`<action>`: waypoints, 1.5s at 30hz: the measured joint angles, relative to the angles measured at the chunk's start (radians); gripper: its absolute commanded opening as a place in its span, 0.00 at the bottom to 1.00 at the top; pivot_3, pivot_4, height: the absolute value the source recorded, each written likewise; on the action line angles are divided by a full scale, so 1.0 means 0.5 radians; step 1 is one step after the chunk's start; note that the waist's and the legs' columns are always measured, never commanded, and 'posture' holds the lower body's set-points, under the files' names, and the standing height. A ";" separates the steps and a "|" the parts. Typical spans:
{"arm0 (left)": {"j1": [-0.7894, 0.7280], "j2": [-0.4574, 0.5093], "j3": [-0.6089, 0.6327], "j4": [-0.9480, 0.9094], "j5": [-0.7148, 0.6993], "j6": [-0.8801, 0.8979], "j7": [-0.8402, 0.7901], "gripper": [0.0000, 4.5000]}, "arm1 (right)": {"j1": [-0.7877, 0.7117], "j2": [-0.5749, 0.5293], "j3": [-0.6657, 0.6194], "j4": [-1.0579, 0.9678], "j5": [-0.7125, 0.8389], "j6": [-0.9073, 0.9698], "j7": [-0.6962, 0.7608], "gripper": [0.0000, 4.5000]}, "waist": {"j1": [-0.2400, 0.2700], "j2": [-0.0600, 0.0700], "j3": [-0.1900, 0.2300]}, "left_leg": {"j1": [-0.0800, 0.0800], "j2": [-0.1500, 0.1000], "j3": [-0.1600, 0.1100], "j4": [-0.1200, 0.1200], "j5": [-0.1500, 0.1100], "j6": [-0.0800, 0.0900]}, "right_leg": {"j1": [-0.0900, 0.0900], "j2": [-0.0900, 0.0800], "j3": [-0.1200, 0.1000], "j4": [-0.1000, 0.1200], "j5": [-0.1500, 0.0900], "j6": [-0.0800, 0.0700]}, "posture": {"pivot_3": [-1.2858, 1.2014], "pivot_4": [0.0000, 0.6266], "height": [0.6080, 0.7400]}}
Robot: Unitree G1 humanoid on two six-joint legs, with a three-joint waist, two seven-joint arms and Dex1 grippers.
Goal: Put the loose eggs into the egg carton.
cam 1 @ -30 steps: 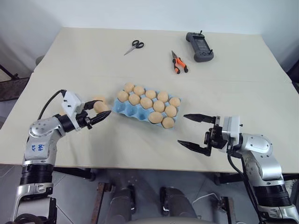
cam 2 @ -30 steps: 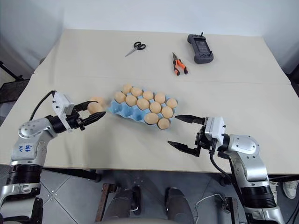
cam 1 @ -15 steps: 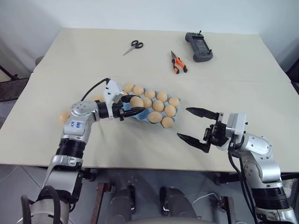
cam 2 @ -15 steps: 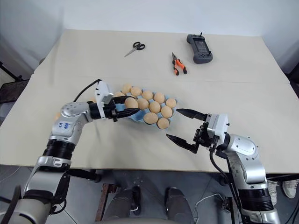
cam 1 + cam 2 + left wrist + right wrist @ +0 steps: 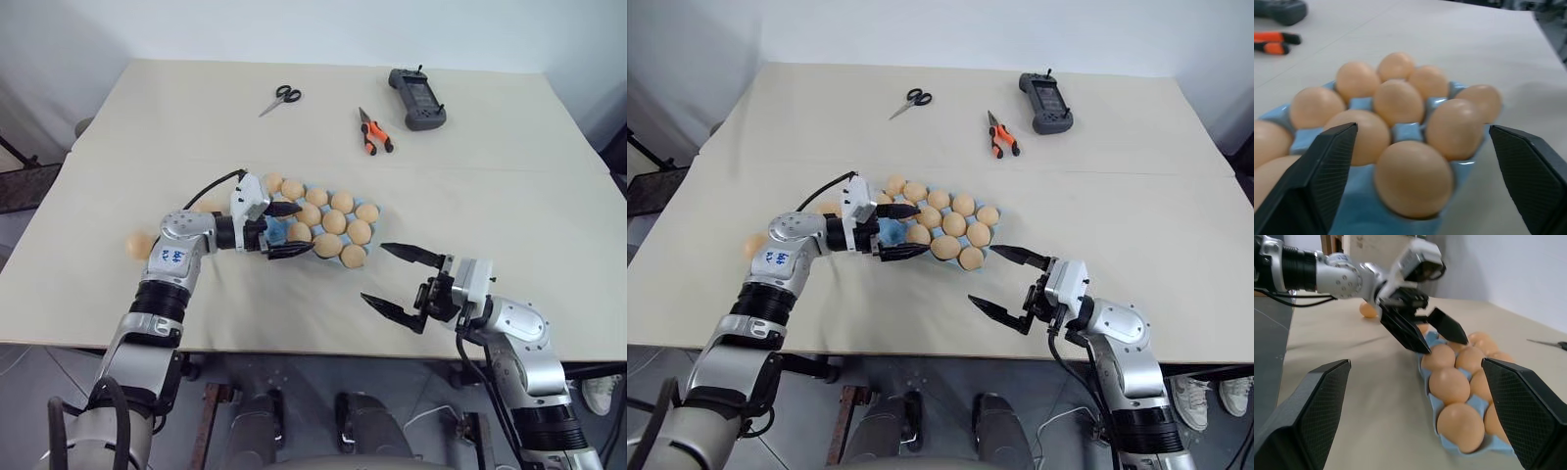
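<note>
The egg carton (image 5: 323, 227) sat near the middle of the table (image 5: 490, 186), its cups nearly all filled with eggs. The egg (image 5: 1413, 177) in the middle cup of the front row lay between the left gripper's spread fingers, which stood apart from it on either side: released, not gripping, probably so the egg could settle in its cup. Two loose eggs (image 5: 138, 244) lay on the table to the left of the carton, beside the left arm, not yet put away. The right gripper (image 5: 400, 281) hovered near the table's front edge with its fingers wide and nothing between them, likely kept clear of the carton. Scissors (image 5: 280, 97), pliers (image 5: 373, 131) and a handheld controller (image 5: 417, 97) lay far back.
</note>
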 measured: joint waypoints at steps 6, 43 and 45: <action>0.036 0.136 0.263 -0.104 -0.057 -0.079 0.178 0.99 | -0.069 0.000 0.017 0.036 -0.001 -0.002 0.016 1.00 | -0.011 0.000 0.000 | 0.001 0.002 0.000 0.000 0.000 0.000 | -0.001 0.000 0.001 0.002 0.000 0.000 | 0.52 0.24 1.00; 1.633 0.088 1.347 -1.381 -0.437 0.297 1.549 0.99 | -0.352 0.028 0.119 0.314 0.016 -0.006 0.333 1.00 | -0.006 -0.001 -0.001 | 0.001 0.003 0.003 -0.019 -0.003 -0.004 | -0.003 -0.004 -0.001 -0.015 -0.004 -0.008 | 0.52 0.24 1.00; 1.506 0.147 1.274 -1.262 -0.415 0.356 1.544 0.99 | -0.357 0.028 0.119 0.310 0.017 0.004 0.334 1.00 | -0.004 -0.001 -0.001 | 0.002 0.003 0.002 -0.019 -0.003 -0.004 | -0.003 -0.004 -0.001 -0.015 -0.003 -0.007 | 0.52 0.24 1.00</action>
